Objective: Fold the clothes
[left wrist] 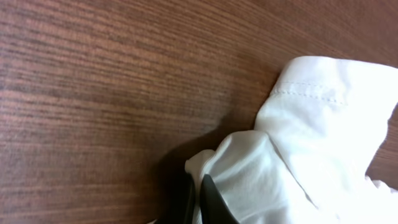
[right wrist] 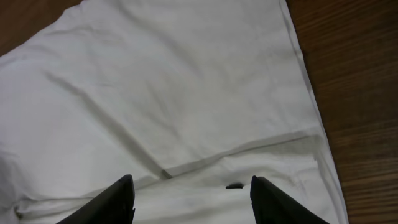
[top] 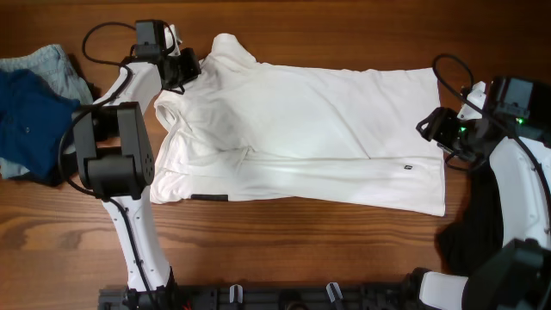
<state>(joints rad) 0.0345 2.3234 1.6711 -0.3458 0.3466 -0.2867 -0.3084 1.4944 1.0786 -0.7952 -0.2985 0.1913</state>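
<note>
White shirt point(top: 327, 129) lies flat on the bench point(top: 301, 250); left gripper point(top: 191, 67) pinches its far-left edge, right gripper point(right wrist: 191, 196) hangs open. A thin pinch may slip when lifted.

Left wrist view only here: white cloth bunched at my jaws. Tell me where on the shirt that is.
Observer: Far left corner of the white shirt, by its sleeve.
Operator: Report the right jaws.
Observer: Open, over the shirt's right hem, holding nothing.
Operator: List the other clothes.
Observer: Navy garment over a light-blue one at left; black one at right.
</note>
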